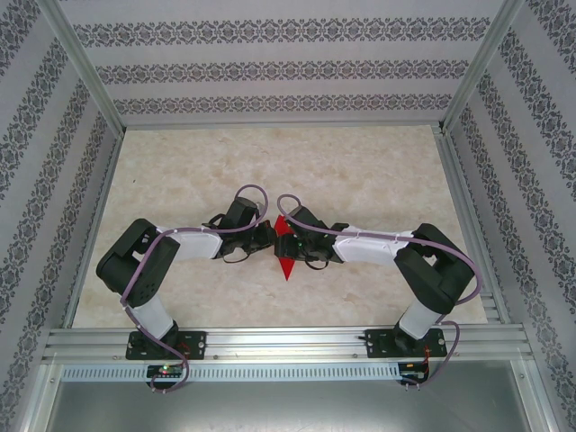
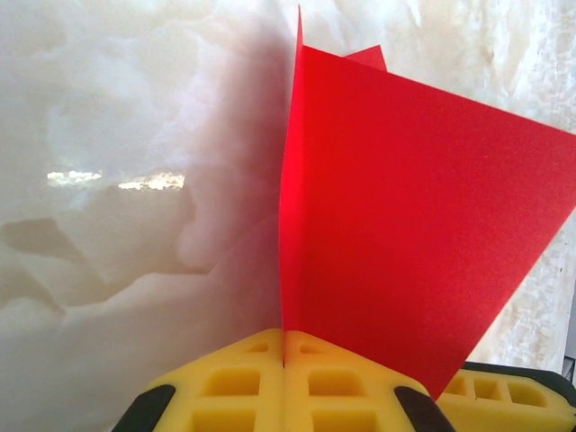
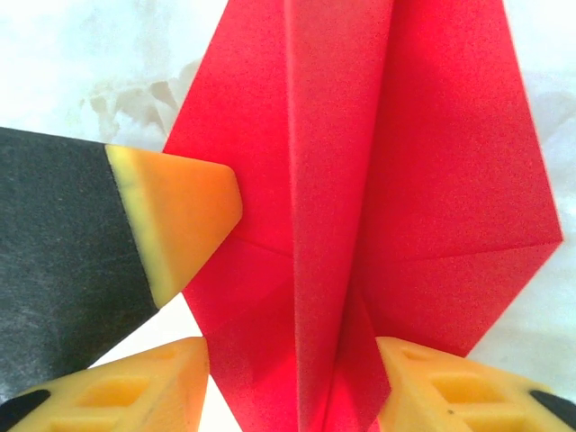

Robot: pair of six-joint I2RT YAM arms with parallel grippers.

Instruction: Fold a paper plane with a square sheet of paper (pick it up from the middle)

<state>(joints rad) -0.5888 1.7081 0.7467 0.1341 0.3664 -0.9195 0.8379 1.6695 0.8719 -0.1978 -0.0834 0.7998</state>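
between right jaws, paper plane (image 3: 337, 180) ridge

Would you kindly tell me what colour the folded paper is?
The paper is plain bright red, unpatterned; it shows best in the right wrist view.

Floral-striped wallpapered walls (image 1: 270, 72) surround a pale, glossy marbled tabletop (image 1: 360, 171).

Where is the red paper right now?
In the top view, the red paper is at the middle of the table, between the two wrists. The left gripper is shut on its upright fold; the right gripper straddles its ridge.
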